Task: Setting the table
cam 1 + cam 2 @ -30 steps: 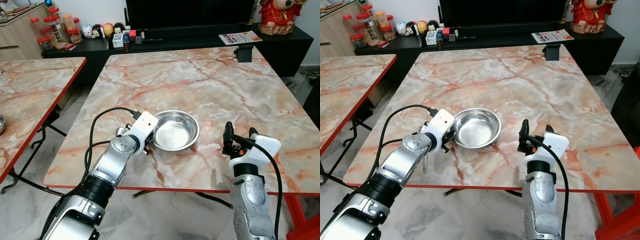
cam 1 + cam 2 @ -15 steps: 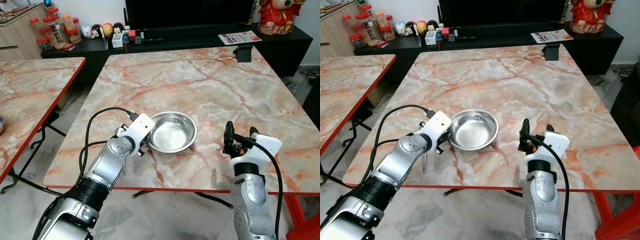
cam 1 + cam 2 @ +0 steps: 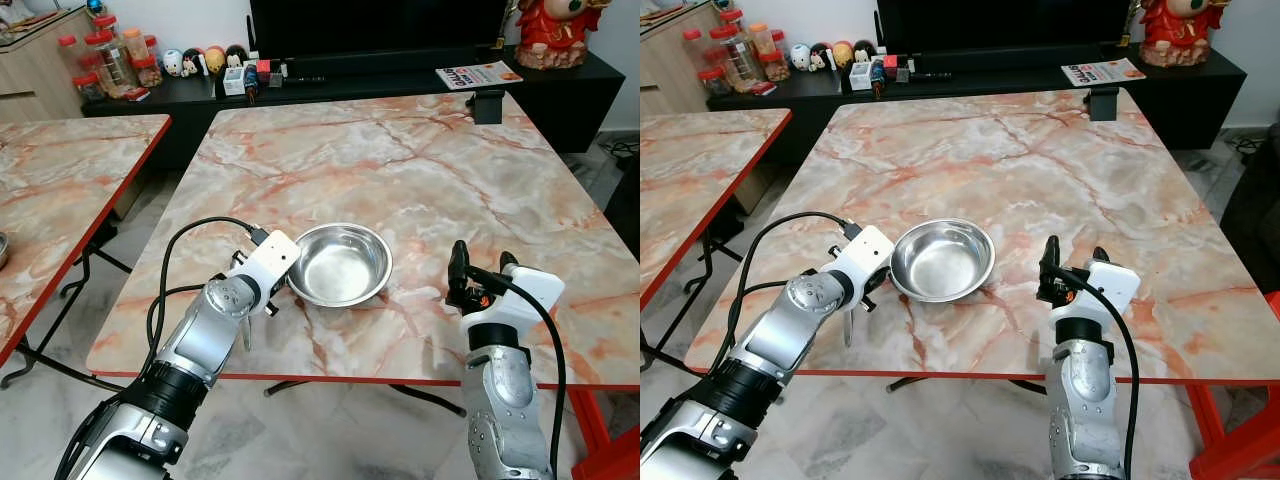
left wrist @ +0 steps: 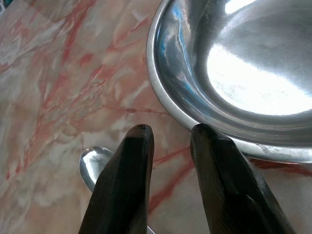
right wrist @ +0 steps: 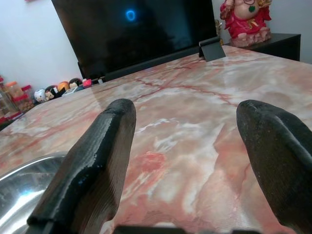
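From my left eye, a marble-patterned table (image 3: 420, 170) with a red edge spreads before me, veined in pink and orange. A steel bowl (image 3: 340, 264) sits on it near the front edge, left of centre. My left hand (image 3: 283, 262) lies just beside the bowl's left rim, its black cable looping back over my silver arm. My right hand (image 3: 478, 272) is held level above the table to the right of the bowl, well apart from it, fingers spread with nothing between them. Beyond the far edge stands a low black cabinet (image 3: 560, 85) with a dark TV screen (image 3: 380, 25), a magazine (image 3: 480, 74), a red figurine (image 3: 555, 30), a row of small toys (image 3: 210, 62) and red-lidded jars (image 3: 115, 55). A second marble table (image 3: 60, 190) stands to my left over a pale tiled floor (image 3: 330, 430).

My right eye shows the same scene.

At my left wrist, my two black fingers (image 4: 126, 185) stand slightly parted, holding nothing, tips just short of the bowl's outer rim (image 4: 165, 97). A spoon (image 4: 95, 163) lies on the marble behind one finger.

At my right wrist, the fingers (image 5: 92, 161) gape wide over bare marble; the bowl's edge (image 5: 24, 187) shows at one corner, and the screen (image 5: 136, 34) and figurine (image 5: 243, 19) lie beyond.
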Controlling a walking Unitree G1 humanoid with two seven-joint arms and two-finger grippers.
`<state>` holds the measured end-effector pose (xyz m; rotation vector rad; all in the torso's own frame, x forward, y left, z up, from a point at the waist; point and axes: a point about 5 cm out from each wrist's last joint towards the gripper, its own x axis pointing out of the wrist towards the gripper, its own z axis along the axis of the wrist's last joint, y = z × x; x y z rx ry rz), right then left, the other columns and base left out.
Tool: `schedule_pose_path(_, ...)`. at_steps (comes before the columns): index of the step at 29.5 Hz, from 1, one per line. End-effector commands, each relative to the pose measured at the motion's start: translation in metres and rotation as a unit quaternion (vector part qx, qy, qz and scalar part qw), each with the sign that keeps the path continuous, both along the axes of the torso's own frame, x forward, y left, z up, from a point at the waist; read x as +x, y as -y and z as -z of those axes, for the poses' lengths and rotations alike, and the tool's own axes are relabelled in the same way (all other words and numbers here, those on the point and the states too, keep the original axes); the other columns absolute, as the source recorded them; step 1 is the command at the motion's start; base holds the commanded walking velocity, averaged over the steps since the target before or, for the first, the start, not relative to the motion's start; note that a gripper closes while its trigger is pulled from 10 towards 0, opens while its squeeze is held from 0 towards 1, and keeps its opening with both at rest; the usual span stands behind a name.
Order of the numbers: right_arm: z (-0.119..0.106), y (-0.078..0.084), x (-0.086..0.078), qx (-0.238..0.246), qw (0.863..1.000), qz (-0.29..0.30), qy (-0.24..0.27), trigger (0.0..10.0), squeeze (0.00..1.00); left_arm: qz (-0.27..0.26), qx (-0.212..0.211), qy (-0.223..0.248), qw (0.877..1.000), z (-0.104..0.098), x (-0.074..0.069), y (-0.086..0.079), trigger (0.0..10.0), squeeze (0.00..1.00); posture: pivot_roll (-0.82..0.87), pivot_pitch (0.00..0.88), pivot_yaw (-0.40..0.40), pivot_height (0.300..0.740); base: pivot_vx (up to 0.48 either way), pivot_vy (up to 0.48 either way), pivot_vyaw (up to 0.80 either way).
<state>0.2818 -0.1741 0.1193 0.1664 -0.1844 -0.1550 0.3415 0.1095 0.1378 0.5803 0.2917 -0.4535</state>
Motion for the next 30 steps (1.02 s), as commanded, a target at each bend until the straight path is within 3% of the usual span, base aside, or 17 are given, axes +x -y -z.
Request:
schedule_pose_path(1, 0.001, -0.001, 0.001, 0.0, 1.0, -0.001, -0.004, 10.0, 0.0, -0.007, 0.003, 0.013, 1.0, -0.006, 0.001, -0.004, 10.0, 0.0, 0.01, 0.038, 0.097, 0.74, 0.0, 0.0, 0.0)
schedule_pose_path(6, 0.001, -0.001, 0.001, 0.0, 1.0, -0.001, -0.004, 10.0, 0.0, 0.009, -0.018, 0.046, 0.999, -0.02, 0.001, 0.002, 10.0, 0.0, 0.01, 0.036, 0.099, 0.74, 0.0, 0.0, 0.0)
schedule_pose_path(12, 0.001, -0.002, 0.001, 0.001, 1.0, -0.001, -0.003, 10.0, 0.0, 0.015, -0.027, 0.052, 0.998, -0.023, 0.001, 0.007, 10.0, 0.0, 0.01, 0.036, 0.1, 0.74, 0.0, 0.0, 0.0)
schedule_pose_path(14, 0.002, -0.002, 0.0, 0.002, 1.0, 0.001, -0.004, 10.0, 0.0, 0.038, -0.018, 0.039, 0.998, -0.016, 0.001, 0.02, 10.0, 0.0, 0.01, 0.035, 0.105, 0.74, 0.0, 0.0, 0.0)
schedule_pose_path(18, 0.002, -0.001, 0.0, 0.002, 1.0, 0.003, -0.004, 10.0, 0.0, 0.06, 0.022, 0.04, 0.997, -0.01, 0.003, 0.028, 10.0, 0.0, 0.0, 0.033, 0.105, 0.74, 0.0, 0.0, 0.0)
schedule_pose_path(30, 0.002, -0.001, 0.0, 0.001, 1.0, 0.002, -0.004, 10.0, 0.0, 0.062, 0.048, 0.03, 0.996, 0.0, 0.001, 0.027, 10.0, 0.0, 0.0, 0.035, 0.103, 0.74, 0.0, 0.0, 0.0)
